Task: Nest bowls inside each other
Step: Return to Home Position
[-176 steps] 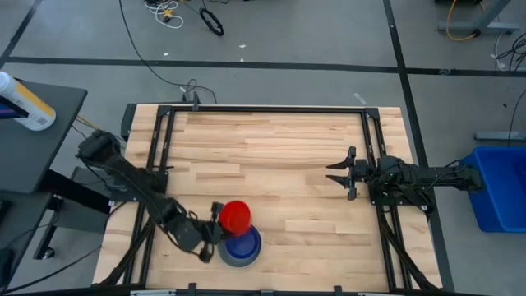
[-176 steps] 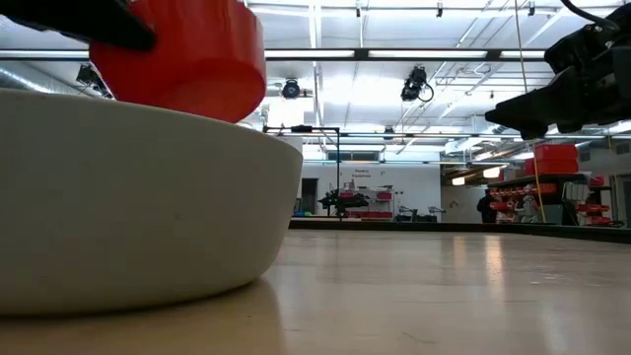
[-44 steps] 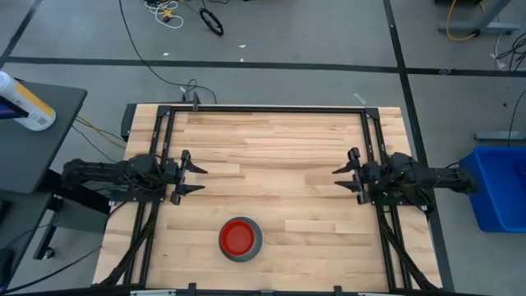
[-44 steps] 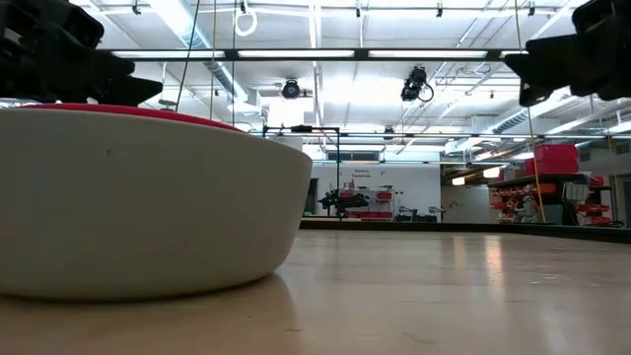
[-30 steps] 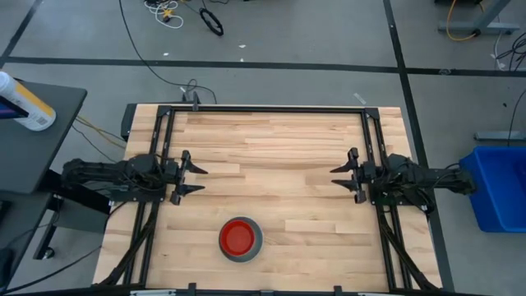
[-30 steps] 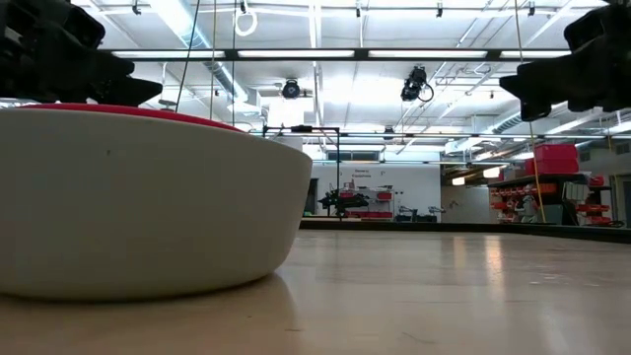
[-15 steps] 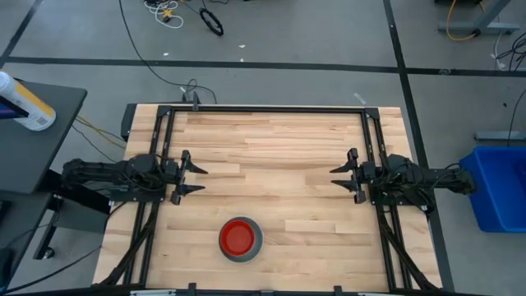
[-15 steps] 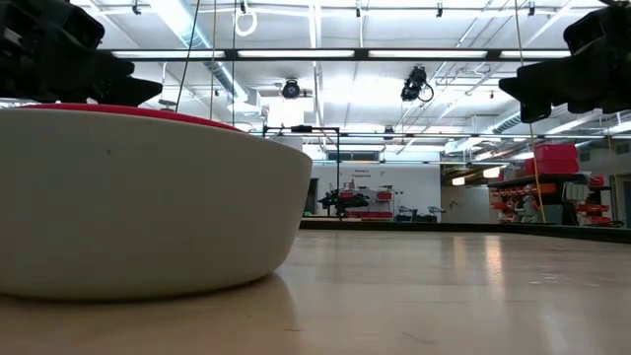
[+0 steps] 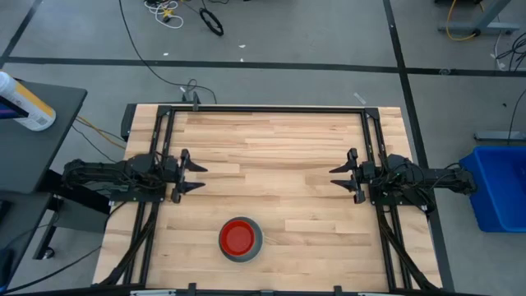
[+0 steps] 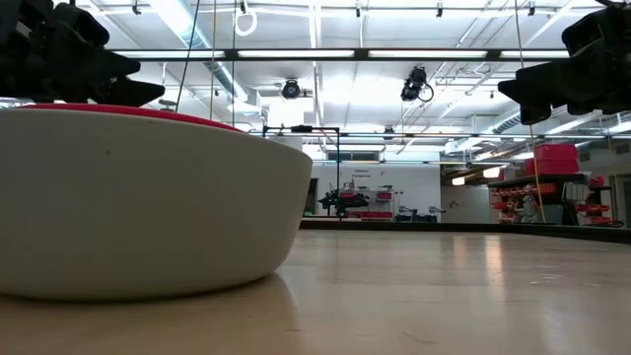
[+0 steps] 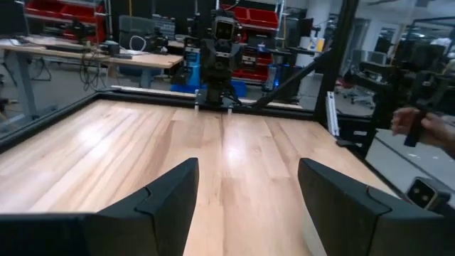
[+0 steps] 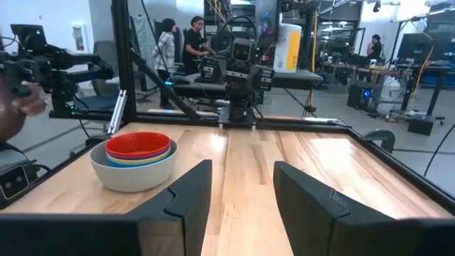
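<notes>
The bowls stand nested in one stack (image 9: pixel 240 239) near the table's front edge, a little left of centre. A red bowl (image 12: pixel 138 144) sits on top, with yellow and blue rims showing under it, all inside the pale grey bowl (image 10: pixel 138 197), whose base rests on the wood. My left gripper (image 9: pixel 197 175) hovers open at the table's left side, pointing level toward the right, with nothing between its fingers (image 11: pixel 245 171). My right gripper (image 9: pixel 335 177) hovers open at the right side, pointing level toward the left, also with nothing between its fingers (image 12: pixel 243 171).
A black frame rail (image 9: pixel 263 108) runs around the wooden table. A blue bin (image 9: pixel 497 185) stands off the right edge. A bottle (image 9: pixel 25 103) stands on a dark side table at the left. A person's hand (image 11: pixel 419 124) shows beyond the table's near side.
My left gripper has turned and moved from over the bowls back to the table's left side. The red bowl it held has gone into the stack, and the grey bowl has kept still.
</notes>
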You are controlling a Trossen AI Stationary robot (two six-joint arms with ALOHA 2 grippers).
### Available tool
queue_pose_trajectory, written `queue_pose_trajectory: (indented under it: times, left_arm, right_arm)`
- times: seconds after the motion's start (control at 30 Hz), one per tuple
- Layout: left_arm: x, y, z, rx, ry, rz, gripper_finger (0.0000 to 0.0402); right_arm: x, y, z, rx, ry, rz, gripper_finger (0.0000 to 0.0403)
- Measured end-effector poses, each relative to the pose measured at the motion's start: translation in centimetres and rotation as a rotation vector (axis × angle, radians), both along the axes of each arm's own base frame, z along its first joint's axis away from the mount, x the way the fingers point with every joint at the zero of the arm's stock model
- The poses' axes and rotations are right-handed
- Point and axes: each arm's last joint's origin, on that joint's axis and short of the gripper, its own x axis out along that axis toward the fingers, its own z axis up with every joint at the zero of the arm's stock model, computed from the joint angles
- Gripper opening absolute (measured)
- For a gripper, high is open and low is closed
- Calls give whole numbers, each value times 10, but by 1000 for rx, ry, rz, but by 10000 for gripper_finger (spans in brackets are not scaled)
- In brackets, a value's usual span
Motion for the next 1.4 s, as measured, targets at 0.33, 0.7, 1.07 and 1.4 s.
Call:
queue_pose_trajectory:
  times: [0.33, 0.7, 1.07, 1.4]
  left_arm:
    - [0, 0, 4, 91, -51, -11, 250]
    - [0, 0, 5, 221, -61, -9, 250]
    - [0, 0, 5, 250, -67, -9, 250]
    - [0, 0, 5, 252, -68, -8, 250]
  right_arm:
    - [0, 0, 0, 0, -2, 0, 157]
    - [0, 0, 0, 1, -1, 0, 160]
    - [0, 0, 0, 1, -1, 1, 160]
    - [0, 0, 0, 1, -1, 2, 158]
